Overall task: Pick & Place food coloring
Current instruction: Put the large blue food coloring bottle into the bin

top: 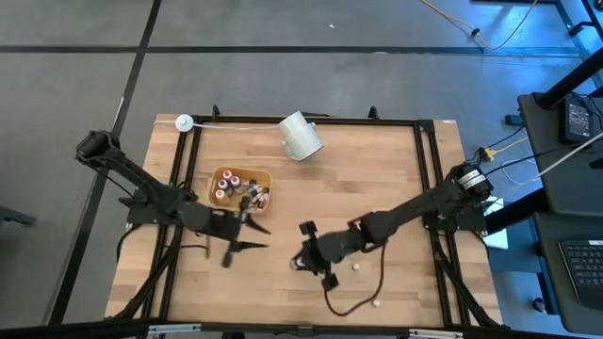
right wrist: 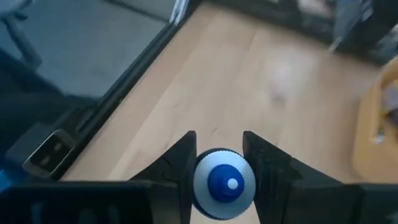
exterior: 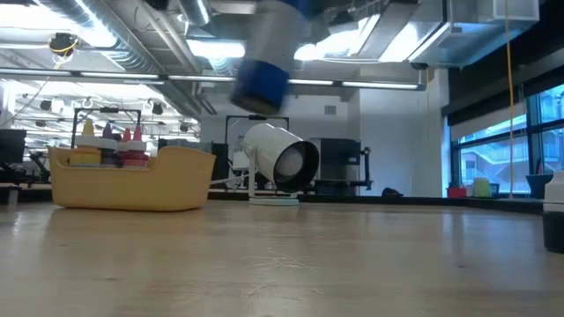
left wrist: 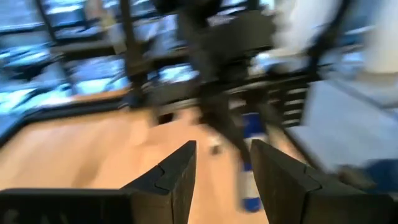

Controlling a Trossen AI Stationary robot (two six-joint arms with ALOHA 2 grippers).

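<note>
The right gripper (right wrist: 219,163) is clamped on a blue-capped bottle (right wrist: 224,182), held above the bare wood near the middle of the table (top: 377,188). Some of the other bottles (top: 240,186) sit in the tray (top: 219,175) toward the left side. The left gripper (left wrist: 222,173) moves just beside the tray, fingers apart, holding nothing. To do this well, I would carry the bottle upright and slowly toward the tray, keep clear of the left arm, lower it into a free spot among the others, and only then release
</note>
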